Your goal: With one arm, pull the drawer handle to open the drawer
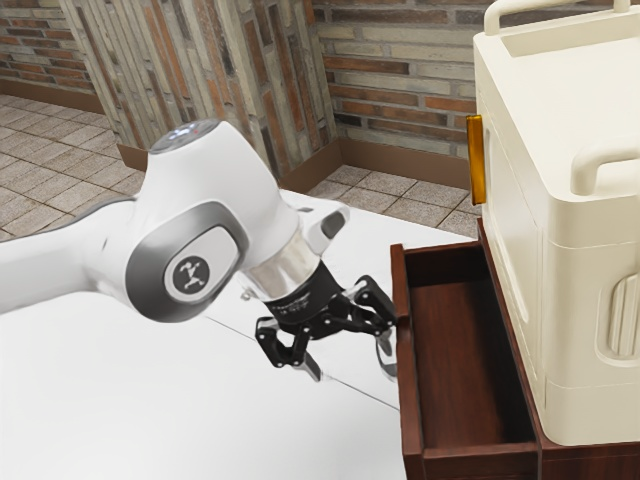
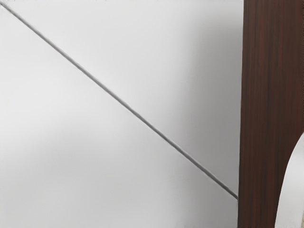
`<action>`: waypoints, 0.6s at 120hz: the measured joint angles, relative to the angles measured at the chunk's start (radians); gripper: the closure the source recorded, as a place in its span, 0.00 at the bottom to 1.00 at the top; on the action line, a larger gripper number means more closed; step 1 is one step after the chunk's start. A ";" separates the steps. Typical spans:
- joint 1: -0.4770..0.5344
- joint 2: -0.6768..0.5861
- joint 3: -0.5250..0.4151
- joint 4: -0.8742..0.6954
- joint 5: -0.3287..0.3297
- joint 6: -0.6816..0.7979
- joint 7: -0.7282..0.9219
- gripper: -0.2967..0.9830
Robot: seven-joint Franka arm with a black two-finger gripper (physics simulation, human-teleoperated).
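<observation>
The gripper (image 1: pixel 351 368) is open in the exterior view, its fingers spread apart with a wide gap over the white table. One finger stands near the table; the other is close against the front of the dark red-brown drawer (image 1: pixel 409 410). That drawer is pulled out, its inside showing. A curved silvery piece (image 1: pixel 385 358) by the drawer front may be the handle, partly hidden by the finger. In the wrist view a strip of dark wood (image 2: pixel 268 95) runs down one side, with a pale curved shape (image 2: pixel 290 190) over it; I cannot tell if this is the handle.
A cream-coloured box (image 1: pixel 530 240) with rounded handles and an orange strip (image 1: pixel 477 160) stands on top of the drawer unit. The white table (image 1: pixel 150 400) lies under the arm, crossed by a thin dark line. Brick walls and floor tiles are behind.
</observation>
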 joint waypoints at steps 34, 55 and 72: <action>0.014 -0.062 0.013 -0.060 0.012 -0.002 0.033 0.23; 0.018 -0.090 0.019 -0.090 0.025 -0.002 0.047 0.23; 0.019 -0.114 0.030 -0.113 0.032 -0.001 0.055 0.23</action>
